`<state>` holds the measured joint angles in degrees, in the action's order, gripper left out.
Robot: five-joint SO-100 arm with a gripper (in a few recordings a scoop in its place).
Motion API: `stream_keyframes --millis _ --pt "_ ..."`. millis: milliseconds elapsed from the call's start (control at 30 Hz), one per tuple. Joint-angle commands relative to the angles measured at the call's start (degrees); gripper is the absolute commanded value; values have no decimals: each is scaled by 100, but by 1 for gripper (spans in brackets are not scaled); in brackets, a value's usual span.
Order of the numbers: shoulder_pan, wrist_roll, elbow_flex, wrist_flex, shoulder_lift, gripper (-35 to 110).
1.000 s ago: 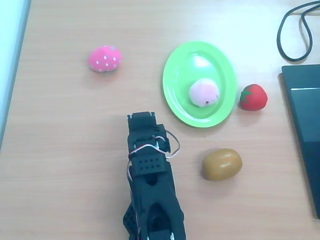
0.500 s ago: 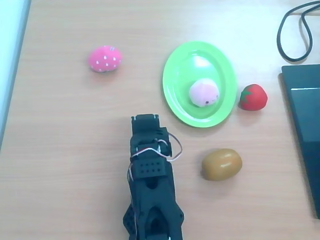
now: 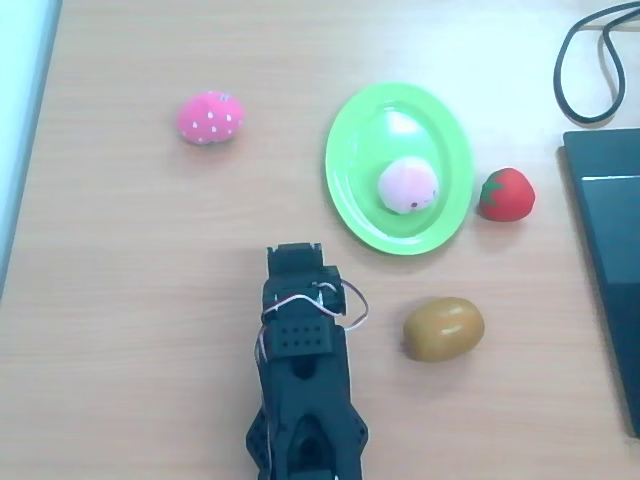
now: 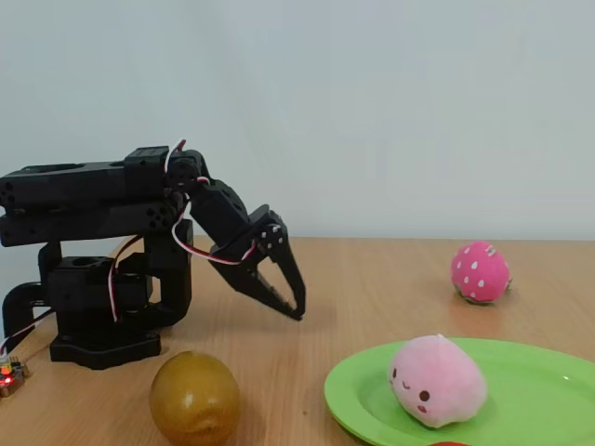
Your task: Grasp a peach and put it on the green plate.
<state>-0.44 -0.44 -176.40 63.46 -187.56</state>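
The peach (image 3: 408, 186) lies on the green plate (image 3: 350, 165), so the gripper (image 4: 296, 304), jaws closed and empty, hangs apart.

A light wood-grain table (image 3: 150, 300) is seen under even, soft light. Behind the table (image 4: 390, 279), a plain pale wall (image 4: 390, 102) is shown, meeting its far edge.

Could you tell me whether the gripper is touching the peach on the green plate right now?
Apart. In the fixed view, the gripper hangs over bare table, well clear of the peach, which rests on the green plate.
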Motion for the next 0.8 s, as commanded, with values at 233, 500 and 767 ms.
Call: stream_keyframes --millis 233,500,767 --pt "-53 97 53 756 -123 -8" --pt "-79 352 -123 756 -123 -8" --pt "-114 352 -123 756 -132 -8"
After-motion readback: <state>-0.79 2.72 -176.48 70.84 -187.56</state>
